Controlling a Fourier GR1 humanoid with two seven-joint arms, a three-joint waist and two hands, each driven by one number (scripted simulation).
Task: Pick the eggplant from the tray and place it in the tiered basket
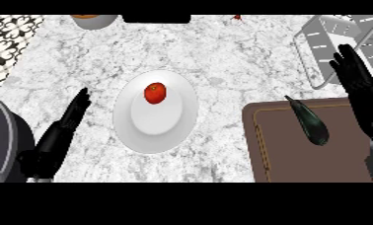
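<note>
A dark, slim eggplant [309,122] lies on the brown tray [287,155] at the lower right, pointing up-left. The grey wire tiered basket [325,39] stands at the upper right edge of the counter. My right hand [355,77] is at the far right, fingers straight and pointing up, between the basket and the tray, a little right of the eggplant and not touching it. My left hand [64,125] rests open at the lower left, fingers stretched toward the upper right.
A white plate [155,130] with a red tomato [154,93] sits mid-counter. A grey bowl [94,20] and a dark object [157,18] stand at the far edge, with a small red item [237,18] beside them. A patterned surface [15,36] borders the left.
</note>
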